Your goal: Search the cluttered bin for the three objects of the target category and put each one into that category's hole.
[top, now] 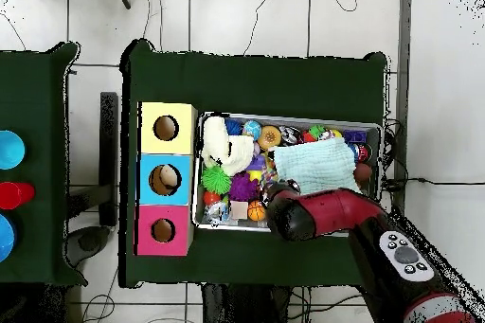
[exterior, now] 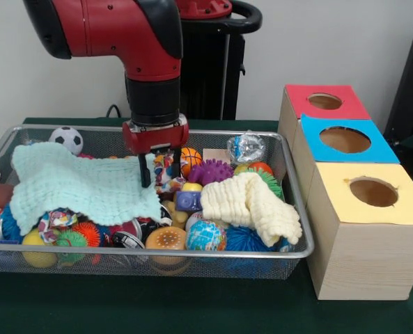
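The robot's end effector (exterior: 159,172), fingers spread, hung over the toys in the wire bin (exterior: 290,252) beside a mint cloth (exterior: 81,182), where lifting both cloths aside looked wise before choosing targets for the three-holed box (exterior: 359,209).

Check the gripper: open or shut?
Open: the gripper hangs over the bin's clutter with its two black fingers apart, a gap between them.

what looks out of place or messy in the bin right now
Two cloths lie crumpled over the toys in the wire bin: a mint cloth covering the left part and a cream cloth drooping toward the right rim. They hide toys beneath. Nothing appears spilled outside the bin.
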Robot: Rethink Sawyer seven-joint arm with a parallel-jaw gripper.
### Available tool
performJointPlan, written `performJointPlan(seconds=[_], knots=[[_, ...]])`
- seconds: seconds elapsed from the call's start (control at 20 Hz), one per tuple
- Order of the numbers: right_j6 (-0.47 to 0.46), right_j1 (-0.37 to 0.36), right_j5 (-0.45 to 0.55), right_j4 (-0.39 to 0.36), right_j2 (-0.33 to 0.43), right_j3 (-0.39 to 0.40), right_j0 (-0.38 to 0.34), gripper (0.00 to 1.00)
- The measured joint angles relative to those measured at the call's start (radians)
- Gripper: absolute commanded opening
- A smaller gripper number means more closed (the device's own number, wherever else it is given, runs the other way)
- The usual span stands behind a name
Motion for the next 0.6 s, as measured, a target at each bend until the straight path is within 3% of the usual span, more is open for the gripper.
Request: performJointPlan(seconds=[0.6], knots=[[0.0, 0.005, 0.0, 0.017, 0.0, 0.029, -0.005, 1.0]])
